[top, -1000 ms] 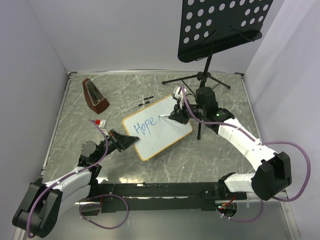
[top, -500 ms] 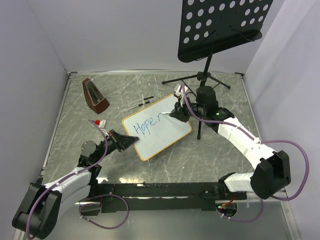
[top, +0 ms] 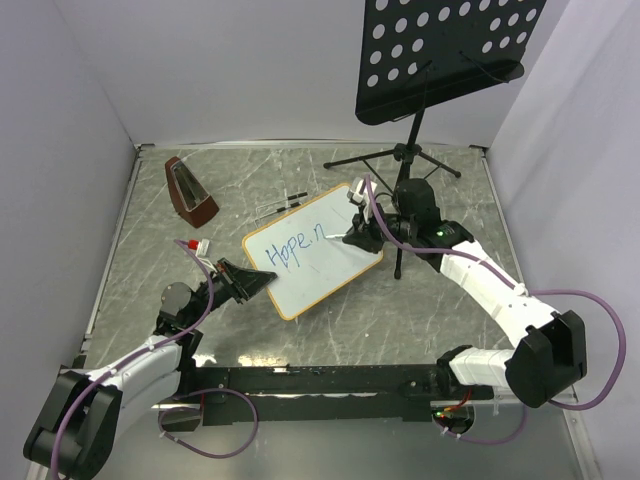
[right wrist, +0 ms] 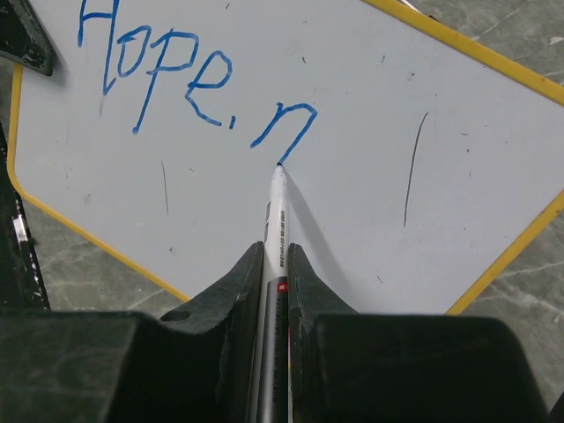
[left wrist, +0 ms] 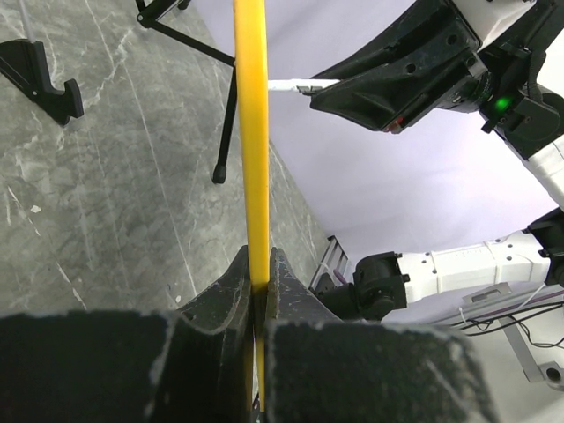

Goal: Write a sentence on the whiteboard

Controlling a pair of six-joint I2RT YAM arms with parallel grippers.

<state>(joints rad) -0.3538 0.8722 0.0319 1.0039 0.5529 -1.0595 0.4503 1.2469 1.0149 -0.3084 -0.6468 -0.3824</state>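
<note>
The whiteboard [top: 335, 268], white with a yellowish frame, lies tilted in the middle of the table. Blue writing on it reads "Hope" and an "n" [top: 296, 249]; it also shows in the right wrist view [right wrist: 176, 75]. My left gripper [top: 262, 282] is shut on the board's near left frame edge, seen edge-on as a yellow strip [left wrist: 251, 132] between the jaws [left wrist: 261, 273]. My right gripper [top: 352, 238] is shut on a white marker [right wrist: 276, 216]. The marker's tip touches the board [right wrist: 423, 220] at the foot of the "n".
A black perforated music stand [top: 440, 50] rises at the back right, its tripod legs [top: 400, 160] just behind the board. A brown wedge-shaped object [top: 190, 190] stands at the back left. A small red and white part of my left wrist shows left of the board.
The right gripper has moved a little to the right with the marker, and the "n" after "Hope" has been drawn. The left gripper keeps its hold on the board.
</note>
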